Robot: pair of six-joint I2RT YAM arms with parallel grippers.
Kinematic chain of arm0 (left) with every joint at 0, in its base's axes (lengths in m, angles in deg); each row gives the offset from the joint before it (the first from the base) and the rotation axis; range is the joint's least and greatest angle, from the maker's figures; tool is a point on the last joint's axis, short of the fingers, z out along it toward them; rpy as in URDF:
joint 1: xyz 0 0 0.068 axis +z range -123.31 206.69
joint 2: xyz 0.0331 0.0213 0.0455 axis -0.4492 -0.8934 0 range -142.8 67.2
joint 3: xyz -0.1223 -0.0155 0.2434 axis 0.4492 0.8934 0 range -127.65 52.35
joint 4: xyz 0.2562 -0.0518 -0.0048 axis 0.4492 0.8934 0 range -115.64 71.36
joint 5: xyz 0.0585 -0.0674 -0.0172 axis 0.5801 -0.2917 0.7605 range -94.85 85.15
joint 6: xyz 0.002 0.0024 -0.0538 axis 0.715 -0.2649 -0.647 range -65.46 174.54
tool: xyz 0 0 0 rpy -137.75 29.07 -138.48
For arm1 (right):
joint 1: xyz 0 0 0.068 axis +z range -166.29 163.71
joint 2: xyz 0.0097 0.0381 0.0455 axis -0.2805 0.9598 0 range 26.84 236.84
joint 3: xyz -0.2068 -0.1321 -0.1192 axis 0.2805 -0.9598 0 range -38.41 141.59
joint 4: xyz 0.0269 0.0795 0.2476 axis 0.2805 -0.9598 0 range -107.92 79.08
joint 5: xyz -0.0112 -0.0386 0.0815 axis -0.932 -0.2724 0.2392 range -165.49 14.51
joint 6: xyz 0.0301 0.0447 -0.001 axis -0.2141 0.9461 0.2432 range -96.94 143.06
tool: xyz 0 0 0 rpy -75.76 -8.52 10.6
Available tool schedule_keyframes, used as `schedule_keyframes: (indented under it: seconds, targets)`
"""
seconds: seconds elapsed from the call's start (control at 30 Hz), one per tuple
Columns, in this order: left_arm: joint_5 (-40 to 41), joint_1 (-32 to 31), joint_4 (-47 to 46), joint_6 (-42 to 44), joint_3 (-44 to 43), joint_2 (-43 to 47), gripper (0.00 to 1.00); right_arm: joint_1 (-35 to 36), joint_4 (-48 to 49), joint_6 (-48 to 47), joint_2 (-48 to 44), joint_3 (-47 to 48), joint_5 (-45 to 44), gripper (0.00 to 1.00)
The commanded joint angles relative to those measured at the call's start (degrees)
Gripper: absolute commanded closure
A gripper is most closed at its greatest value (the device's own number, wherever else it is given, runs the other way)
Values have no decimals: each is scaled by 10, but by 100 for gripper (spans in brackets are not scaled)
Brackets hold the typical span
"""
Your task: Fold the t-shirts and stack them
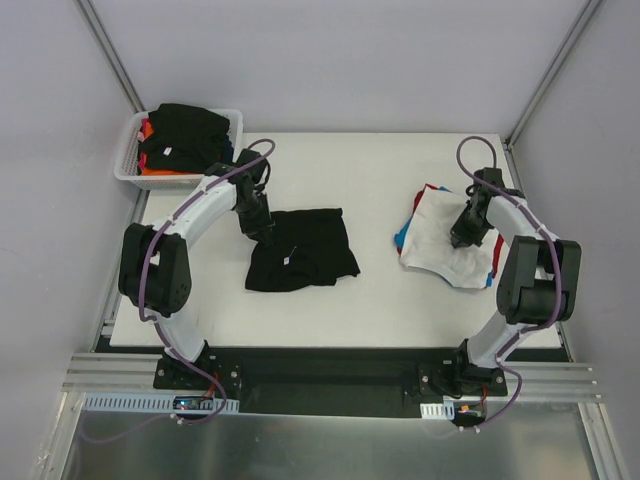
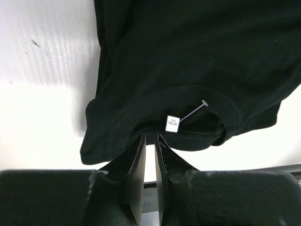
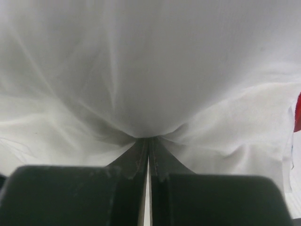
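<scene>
Step, as judged: mid-fold of black t-shirt (image 1: pixel 305 250).
Left gripper (image 2: pixel 149 137): jaws nearly together, empty, tips hovering above shirt near collar.
Shirt spreads away from claw, lying flat, folded into a compact rectangle. Neck tag (image 2: pixel 172 123) just beyond fingertips.
Right gripper (image 3: pixel 148 140): jaws pressed together on bunched white t-shirt (image 3: pixel 150 70), cloth puckering into pinch. Red t-shirt (image 3: pixel 297 113) peeks out at claw's right.
Next likely: left claw lifts collar, carries it over toward far hem, keeps cloth flat.
</scene>
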Motion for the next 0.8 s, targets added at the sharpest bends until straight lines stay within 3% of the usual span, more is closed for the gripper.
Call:
schedule_keyframes:
  seconds: [0.0, 0.23, 0.5, 0.67, 0.77]
  targets:
    - [-6, -12, 6, -10, -18, 2, 87, 13, -128, 38, -15, -67, 3, 99]
    - [-3, -24, 7, -14, -14, 7, 87, 13, -138, 26, -81, -30, -14, 99]
    - [-7, -36, 6, -15, -48, 1, 86, 19, -177, 1, -77, 177, -12, 99]
    - [-4, -38, 7, -11, -60, -1, 86, 19, -154, -16, -40, 192, 55, 99]
    - [-3, -38, 8, -8, -62, -1, 85, 20, -107, -14, -20, 141, 103, 99]
